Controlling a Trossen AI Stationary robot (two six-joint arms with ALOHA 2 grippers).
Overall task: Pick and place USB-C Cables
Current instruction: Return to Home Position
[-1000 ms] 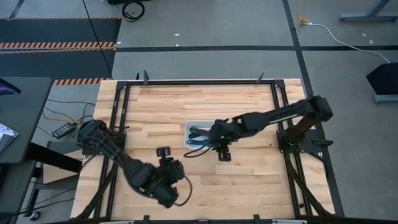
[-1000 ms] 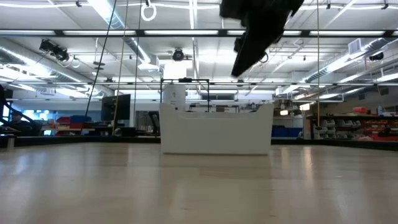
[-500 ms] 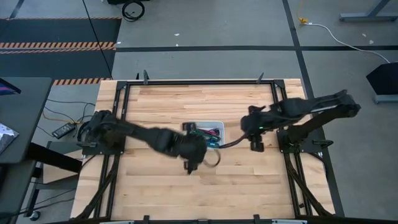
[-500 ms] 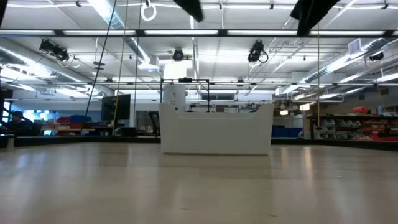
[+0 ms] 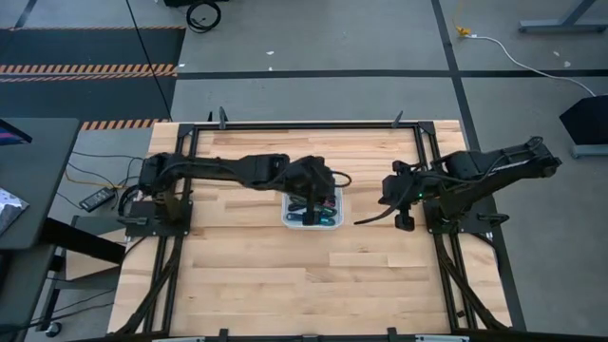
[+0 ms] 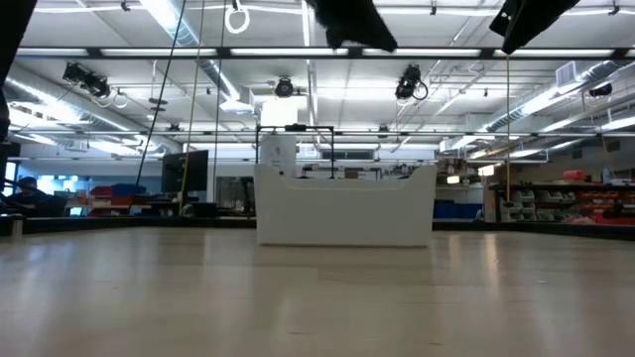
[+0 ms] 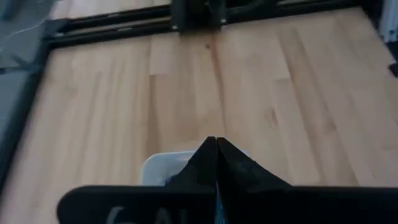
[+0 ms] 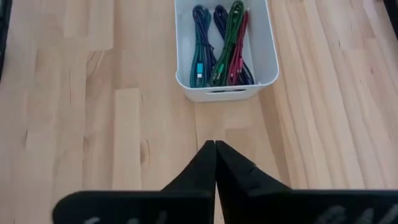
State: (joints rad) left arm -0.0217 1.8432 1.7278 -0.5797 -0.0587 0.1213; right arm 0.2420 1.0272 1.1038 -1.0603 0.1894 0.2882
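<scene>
The USB-C cables (image 8: 219,43) lie side by side in the white tray (image 8: 225,93) at the middle of the table: blue-violet, purple, green and magenta strands, one with a teal plug. In the high view the cables (image 5: 313,213) show partly under my left arm. My left gripper (image 7: 216,143) is shut and hovers over the tray (image 5: 332,219), holding nothing. My right gripper (image 8: 214,144) is shut with nothing in it. It stands to the right of the tray (image 5: 361,221) and points at it.
Bare wooden table (image 5: 256,275) lies on all sides of the tray, inside a black frame (image 5: 180,142). In the low view the tray (image 6: 344,203) stands alone on the table, with dark arm parts (image 6: 352,25) high above it.
My left arm has swung from the table's near edge toward the far side, and its gripper now hangs over the tray. My right gripper has drawn back from the tray's near right corner toward the table's right edge. The tray and cables have stayed put.
</scene>
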